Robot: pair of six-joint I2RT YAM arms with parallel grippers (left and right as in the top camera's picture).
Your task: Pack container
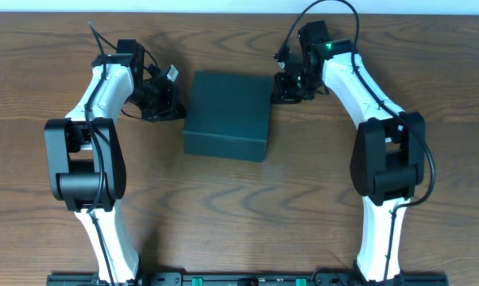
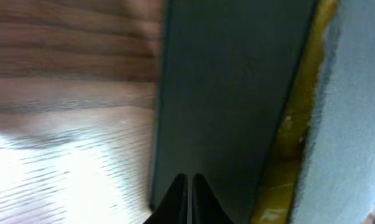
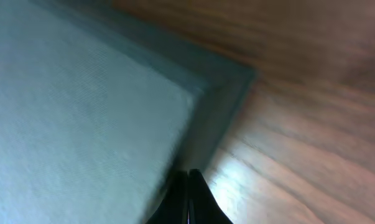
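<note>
The container [image 1: 227,115], a matte dark green square box with its lid down, lies in the middle of the table. My left gripper [image 1: 179,103] is shut and empty, its tips against the box's left side. In the left wrist view the shut tips [image 2: 188,182] rest low against the container's dark wall [image 2: 224,93]. A yellow strip [image 2: 296,124] shows along that wall's far edge; I cannot tell what it is. My right gripper [image 1: 276,89] is shut and empty at the box's far right corner. The right wrist view shows its tips [image 3: 188,177] at the edge of the container's lid [image 3: 81,106].
The brown wooden table [image 1: 223,206] stretches bare around the box in the overhead view. Both arm bases stand at the table's near edge, left [image 1: 88,183] and right [image 1: 386,171].
</note>
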